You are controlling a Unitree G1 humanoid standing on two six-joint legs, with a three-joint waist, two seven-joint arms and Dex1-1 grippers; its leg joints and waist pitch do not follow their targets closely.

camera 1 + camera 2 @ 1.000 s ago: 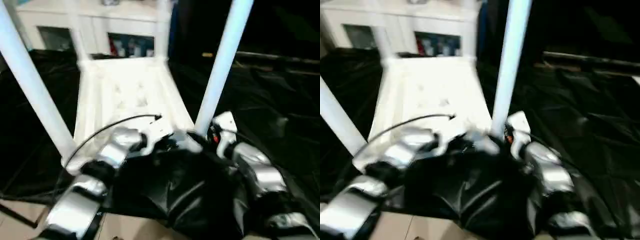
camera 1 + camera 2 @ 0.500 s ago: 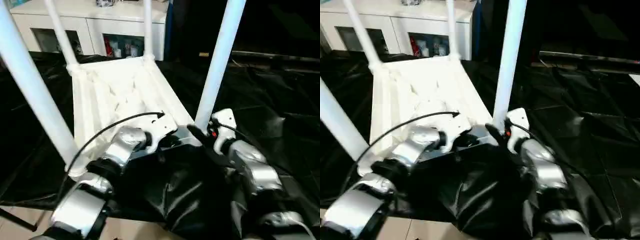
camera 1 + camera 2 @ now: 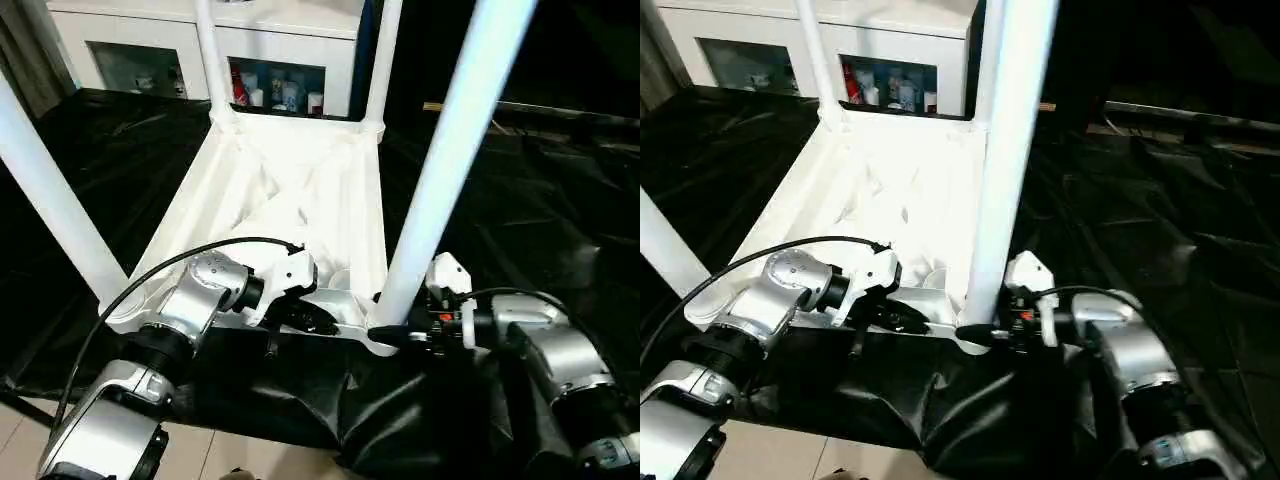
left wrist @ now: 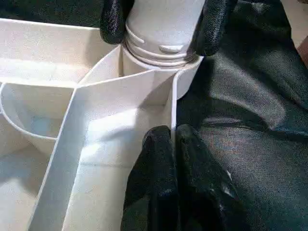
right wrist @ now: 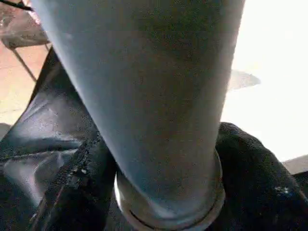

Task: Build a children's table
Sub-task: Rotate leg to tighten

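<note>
The white tabletop (image 3: 300, 200) lies upside down on the black-draped work table, ribbed underside up. Four white legs stand in its corner sockets: two far ones (image 3: 212, 60) (image 3: 380, 60), a near left leg (image 3: 50, 200) and a near right leg (image 3: 440, 180). My left gripper (image 3: 305, 318) is shut on the thin near rim (image 4: 172, 103) of the tabletop, beside the near right socket. My right gripper (image 3: 390, 333) is shut on the base of the near right leg (image 5: 144, 96), with one black finger (image 4: 214, 29) on each side of it.
Black cloth (image 3: 530, 200) covers the work table around the tabletop and bunches up at the near edge under my arms. A white cabinet (image 3: 280, 40) with shelves stands behind. A black cable (image 3: 150, 280) loops over my left forearm. Pale floor (image 3: 15, 440) shows at the near left.
The tabletop has turned, and its near right corner has come nearer to me. My right gripper has closed in from just beside the near right leg onto its base. The left gripper stays at the near rim.
</note>
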